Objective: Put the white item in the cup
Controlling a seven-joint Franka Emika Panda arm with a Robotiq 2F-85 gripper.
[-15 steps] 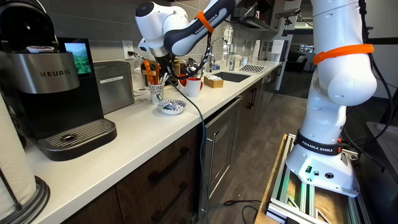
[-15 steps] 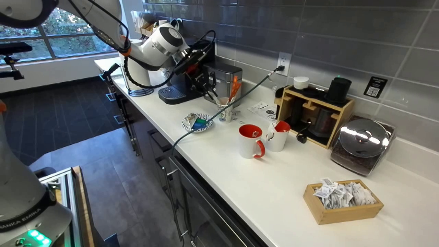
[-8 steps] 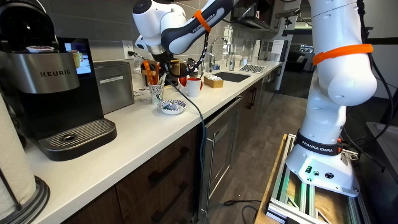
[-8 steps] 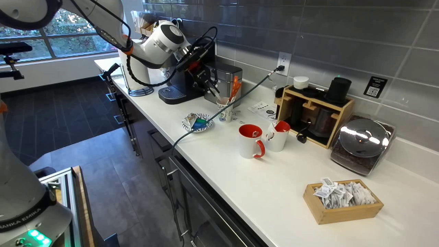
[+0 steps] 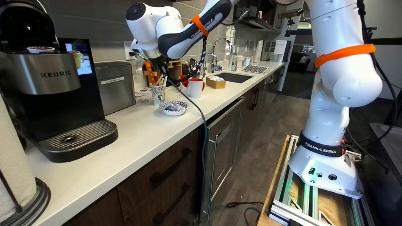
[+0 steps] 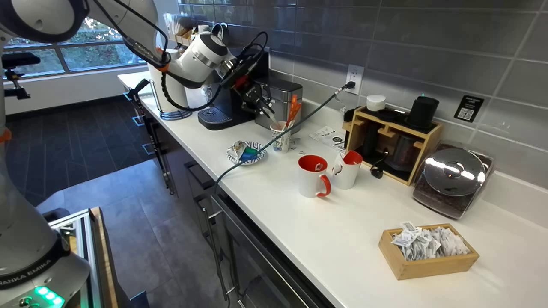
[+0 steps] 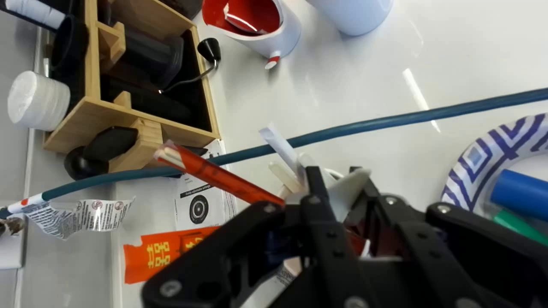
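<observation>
The cup (image 5: 158, 94) is a small patterned paper cup on the counter. It also shows in an exterior view (image 6: 281, 140), with orange packets (image 6: 294, 110) and pale utensils sticking out. My gripper (image 6: 268, 109) points down at its mouth from the coffee machine side. In the wrist view my gripper (image 7: 334, 170) has its black fingertips a short way apart. A pale whitish piece (image 7: 348, 190) lies between them, touching or very near the left finger and overlapping the right tip. Whether it is gripped I cannot tell. The gripper hides most of the cup there.
A teal cable (image 7: 364, 127) runs across beside the cup. A patterned paper plate (image 7: 466, 179) with small items sits close by. Red-and-white mugs (image 6: 310, 184), a wooden rack (image 6: 433, 139), a coffee machine (image 5: 59, 73) and a steel box (image 5: 116, 91) stand around it.
The wrist has moved slightly left in an exterior view, with the gripper staying by the cup's mouth. The cup, plate and mugs have not moved. The coffee machine's screen picture has changed.
</observation>
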